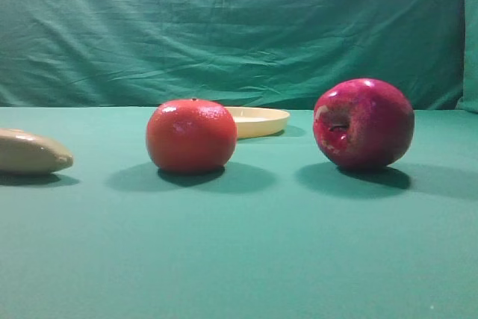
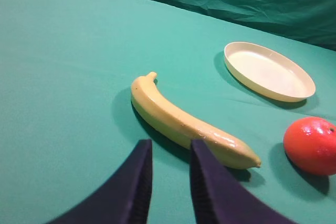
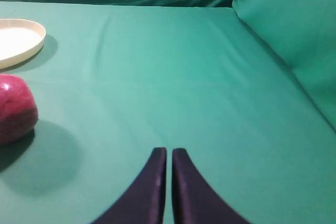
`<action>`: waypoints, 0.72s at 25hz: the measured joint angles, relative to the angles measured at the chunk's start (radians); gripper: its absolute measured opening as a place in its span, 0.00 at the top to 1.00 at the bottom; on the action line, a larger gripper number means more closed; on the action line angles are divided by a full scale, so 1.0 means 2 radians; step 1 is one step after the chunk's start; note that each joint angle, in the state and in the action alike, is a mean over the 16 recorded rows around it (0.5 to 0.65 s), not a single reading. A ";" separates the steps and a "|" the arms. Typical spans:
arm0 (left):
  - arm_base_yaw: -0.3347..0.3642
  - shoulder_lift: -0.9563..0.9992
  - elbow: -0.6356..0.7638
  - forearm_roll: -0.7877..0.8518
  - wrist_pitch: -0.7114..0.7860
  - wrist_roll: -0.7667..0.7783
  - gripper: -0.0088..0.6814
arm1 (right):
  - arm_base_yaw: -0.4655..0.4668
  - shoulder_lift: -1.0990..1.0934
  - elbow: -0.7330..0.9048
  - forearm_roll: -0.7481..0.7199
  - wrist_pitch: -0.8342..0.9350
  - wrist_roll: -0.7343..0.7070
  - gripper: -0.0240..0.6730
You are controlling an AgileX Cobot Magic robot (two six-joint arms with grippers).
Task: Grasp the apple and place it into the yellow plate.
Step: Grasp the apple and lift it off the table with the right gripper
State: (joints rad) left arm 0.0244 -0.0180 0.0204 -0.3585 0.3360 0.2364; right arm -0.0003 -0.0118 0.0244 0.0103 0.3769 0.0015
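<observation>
Left to right on the green tabletop (image 1: 246, 259): banana (image 2: 184, 121) at 9 o'clock, tomato (image 1: 191, 135), yellow plate (image 1: 261, 120) tucked behind it around 12, apple (image 1: 364, 122) over at 3, well clear of the plate. Left pincer (image 2: 169, 153) slightly parted, gripping nothing. Right pincer (image 3: 169, 156) pinched closed, empty.

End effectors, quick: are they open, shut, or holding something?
Left end effector: open, holding nothing.
Right end effector: shut, holding nothing.
</observation>
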 joint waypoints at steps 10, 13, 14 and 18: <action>0.000 0.000 0.000 0.000 0.000 0.000 0.76 | 0.000 0.000 0.000 0.000 0.000 0.000 0.97; 0.000 0.000 0.000 0.000 0.000 0.000 0.76 | 0.000 0.000 0.000 0.000 0.000 0.000 0.97; 0.000 0.000 0.000 0.000 0.000 0.000 0.76 | 0.000 0.000 0.000 0.000 0.000 0.000 0.97; 0.000 0.000 0.000 0.000 0.000 0.000 0.76 | 0.000 0.000 0.000 0.000 0.000 0.000 0.97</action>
State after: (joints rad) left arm 0.0244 -0.0180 0.0204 -0.3585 0.3360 0.2364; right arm -0.0003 -0.0118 0.0244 0.0103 0.3769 0.0015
